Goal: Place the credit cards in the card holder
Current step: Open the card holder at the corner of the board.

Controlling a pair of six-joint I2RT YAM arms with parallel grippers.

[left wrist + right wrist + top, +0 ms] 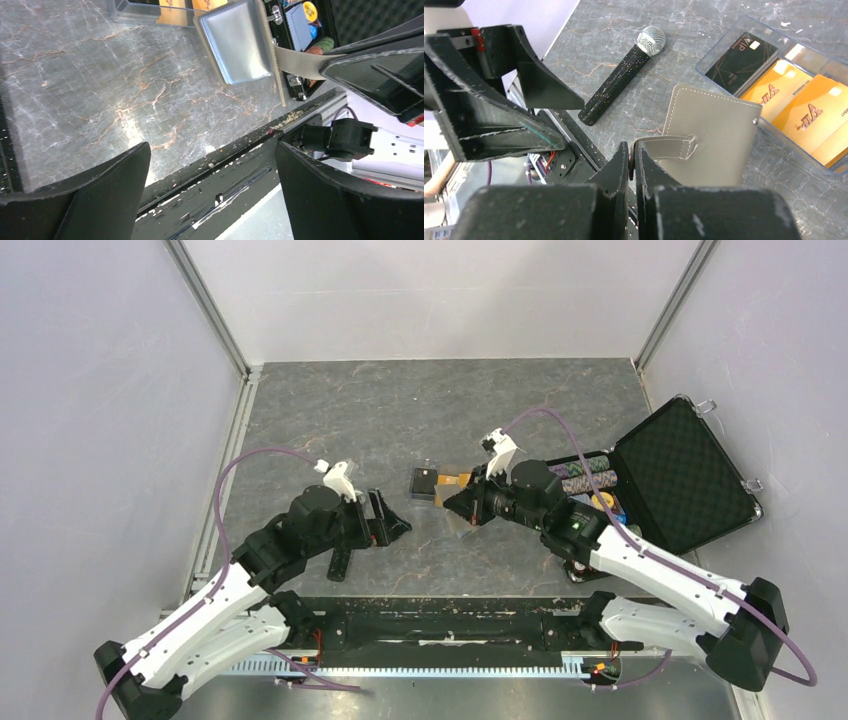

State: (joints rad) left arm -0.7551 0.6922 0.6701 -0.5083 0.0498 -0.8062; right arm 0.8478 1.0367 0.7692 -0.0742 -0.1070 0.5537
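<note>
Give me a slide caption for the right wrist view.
Right gripper pinches the card holder by its tab; credit cards lie in a clear tray, microphone beyond.

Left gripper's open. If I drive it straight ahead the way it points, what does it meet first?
Most likely the card holder, held by its tab in the shut right gripper; only bare table shows before it. Depth is hard to judge.

We are looking at a robot lab cell: white panels [90, 390] in aluminium framing [205, 305] enclose a marbled table [420, 400], with the left arm [215, 605] and right arm [650, 565] bolted at its near edge.
</note>
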